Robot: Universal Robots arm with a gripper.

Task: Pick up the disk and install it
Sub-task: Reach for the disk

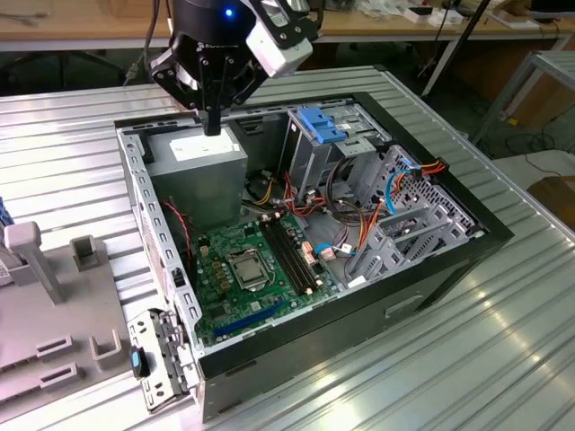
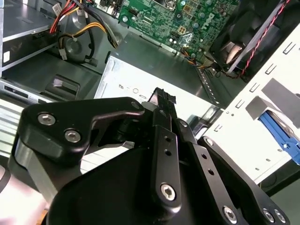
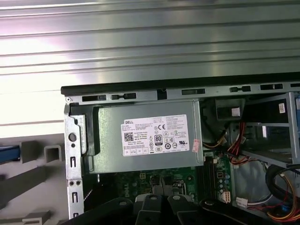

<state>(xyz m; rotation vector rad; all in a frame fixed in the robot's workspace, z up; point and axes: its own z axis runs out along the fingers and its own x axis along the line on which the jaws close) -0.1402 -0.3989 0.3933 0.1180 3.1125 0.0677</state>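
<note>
1. Exterior view: the hand (image 1: 213,124) hangs over the open computer case (image 1: 490,235). Its fingers point down and are clenched together into one narrow tip with nothing between them.
2. Directly beneath the hand lies the grey power-supply box (image 1: 198,163) with its white label. The tip is just above it; I cannot tell whether they touch.
3. In the second wrist view the black fingers (image 2: 165,105) stand pressed side by side above that same box.
4. The disk (image 3: 9,153) is well apart from the hand, outside the case. In the first wrist view a blue strip, probably its carrier rail, lies on the grey fixture (image 3: 30,151) beyond the case wall, cut off at the frame edge.
5. That fixture sits on the ribbed metal counter (image 1: 449,359), away from the hand toward the exterior view's left.
6. Away from the hand toward the exterior view's right, the metal drive cage (image 1: 310,162) carries a blue bracket (image 1: 322,124) on top.
7. The green motherboard (image 1: 243,269) lies on the case floor, lower than the hand and beside the power-supply box.
</note>
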